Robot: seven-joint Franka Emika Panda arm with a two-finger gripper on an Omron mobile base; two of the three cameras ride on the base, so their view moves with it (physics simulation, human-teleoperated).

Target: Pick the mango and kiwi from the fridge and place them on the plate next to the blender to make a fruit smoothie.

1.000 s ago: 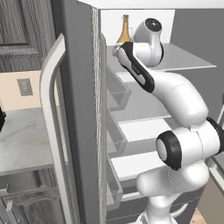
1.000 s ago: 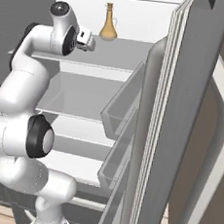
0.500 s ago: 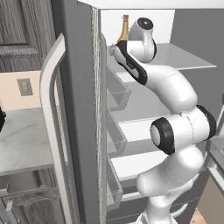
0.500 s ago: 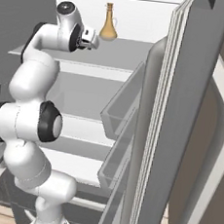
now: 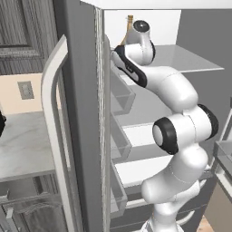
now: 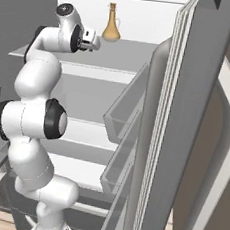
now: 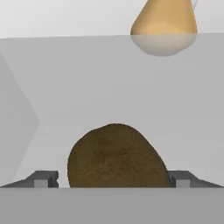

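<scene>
The kiwi, a dull brown oval, lies on the fridge's top shelf. My gripper is open, with one fingertip on each side of it. The left fingertip stands a little off the fruit. The right one is almost at its skin. In the right base view my gripper reaches over the top shelf from the left. The fridge stands with its door open. The mango, the plate and the blender are out of view.
An amber bottle stands at the back of the top shelf, beyond the kiwi. Clear door bins hang on the open door at the right. A marble counter lies left of the fridge.
The hand has pushed further in over the top shelf, toward the bottle, and the upper arm has swung in with it. The fingers have drawn in slightly.
</scene>
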